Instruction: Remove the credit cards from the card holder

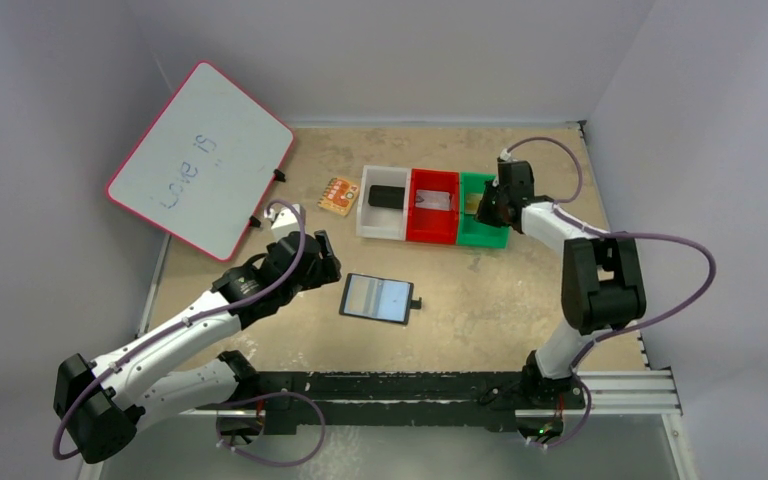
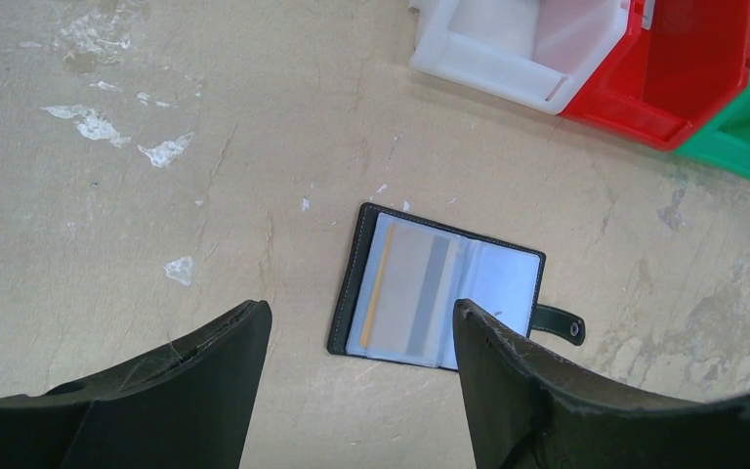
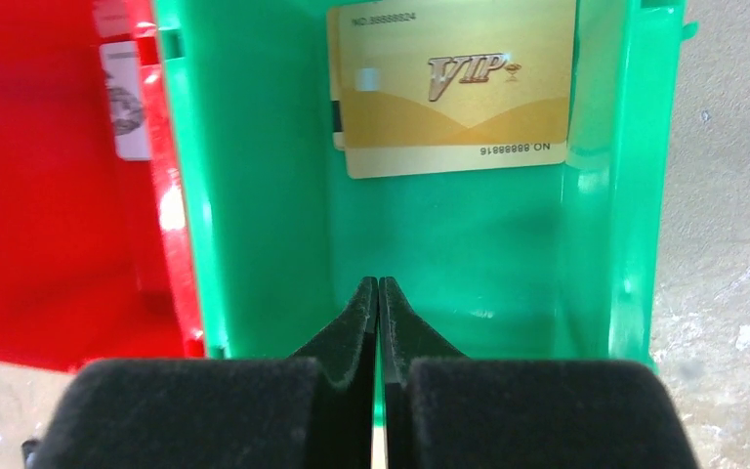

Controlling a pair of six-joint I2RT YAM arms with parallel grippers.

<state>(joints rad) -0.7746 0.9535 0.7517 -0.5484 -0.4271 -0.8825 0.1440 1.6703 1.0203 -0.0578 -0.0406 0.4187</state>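
The card holder lies open on the table, pale inner faces up, strap tab to the right. In the left wrist view the card holder holds a card with a gold edge and a grey stripe in its left pocket. My left gripper is open and empty, just left of the holder and above the table. My right gripper is shut and empty over the green bin, where two gold-tan cards lie stacked. A silver-grey card lies in the red bin.
A white bin holding a plain black block, a red bin and the green bin stand in a row at the back. An orange patterned piece lies left of them. A whiteboard leans at the back left.
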